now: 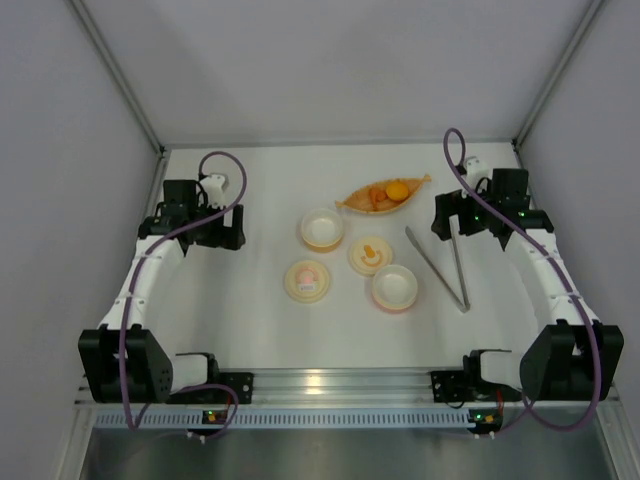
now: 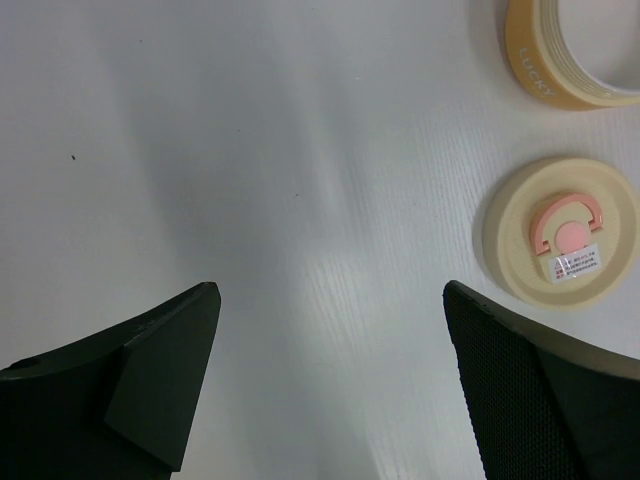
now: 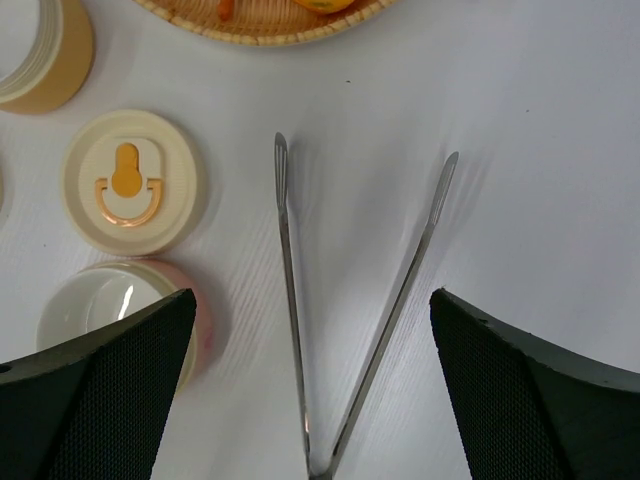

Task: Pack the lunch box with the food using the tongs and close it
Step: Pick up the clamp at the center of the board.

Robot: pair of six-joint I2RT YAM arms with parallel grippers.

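Note:
The silver tongs lie flat on the white table in a narrow V, joint toward me. In the right wrist view the tongs lie straight below my right gripper, which is open and hovers over them without touching. The food, a yellow-orange lump with darker orange bits beside it, rests in a leaf-shaped dish. The lunch box stands apart as an orange-rimmed bowl, a pink bowl and two cream lids. My left gripper is open over bare table, left of the bowls.
The lid with the pink handle and the orange-rimmed bowl lie to the right of my left gripper. The lid with the orange handle and the pink bowl sit left of the tongs. Grey walls enclose the table.

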